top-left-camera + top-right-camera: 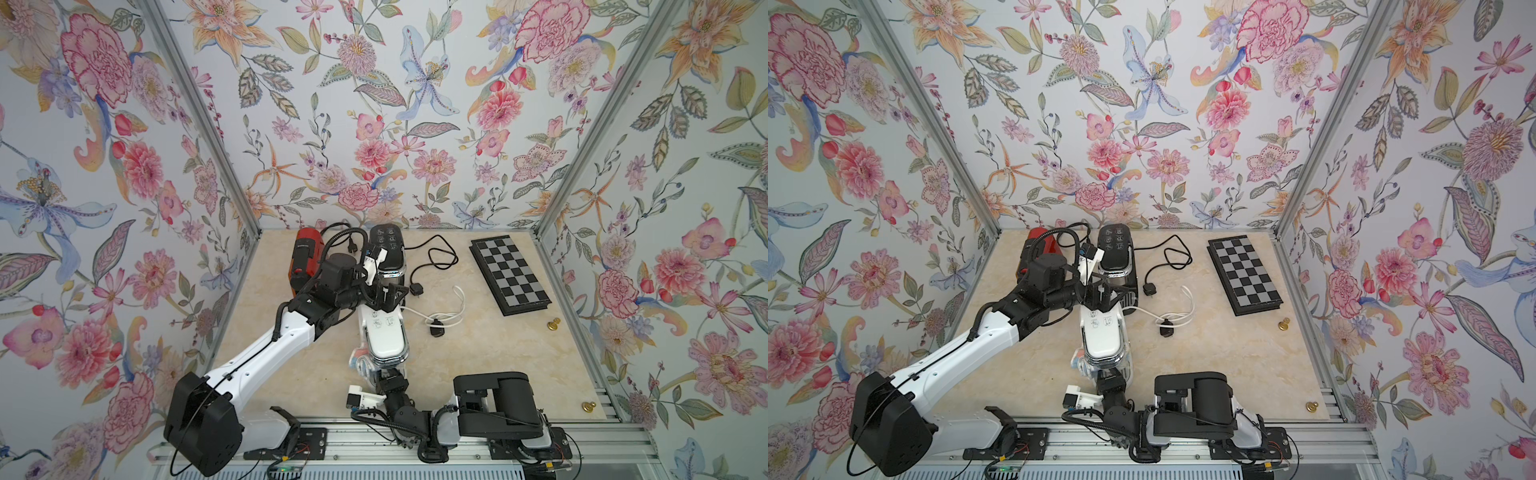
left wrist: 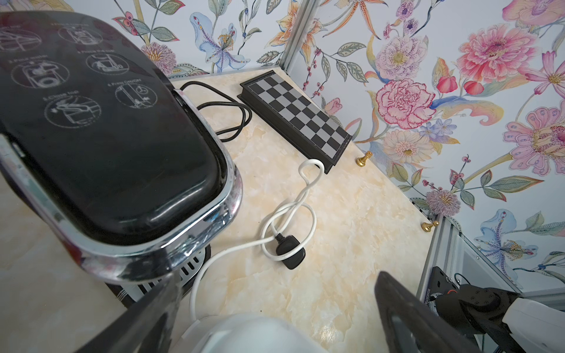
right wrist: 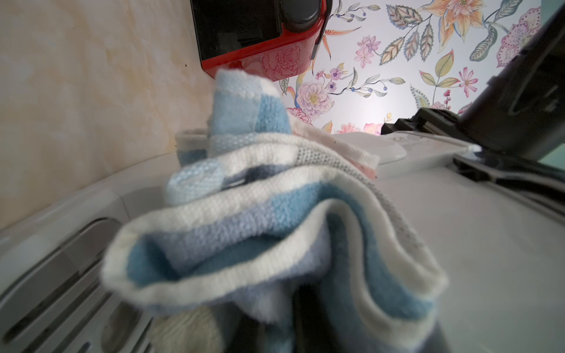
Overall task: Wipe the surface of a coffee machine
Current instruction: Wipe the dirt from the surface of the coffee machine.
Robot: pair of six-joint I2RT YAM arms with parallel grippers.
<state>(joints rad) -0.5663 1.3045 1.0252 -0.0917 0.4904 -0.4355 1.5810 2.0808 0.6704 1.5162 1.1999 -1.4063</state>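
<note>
**Item Count, Work Surface**

Coffee machines: 3. These are the red machine (image 1: 305, 251), the black machine (image 1: 386, 243) and the white machine (image 1: 384, 336).

Cloths: 1. This is the blue-and-white cloth (image 3: 275, 214).

Chessboards: 1. This is the chessboard (image 1: 509, 274).

Gold pawns: 2. These are the far pawn (image 1: 552, 324) and the near pawn (image 1: 587, 408).

Power cords lying in the open: 3. These are the two black cords (image 1: 440, 253) and the white cord (image 1: 455, 305). Each ends in one black plug.

Robot arms: 2. These are the left arm (image 1: 266, 349) and the right arm (image 1: 494, 399).

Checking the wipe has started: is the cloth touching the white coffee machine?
Touching. In the right wrist view the cloth lies folded directly on the white coffee machine, no gap between them.
</note>
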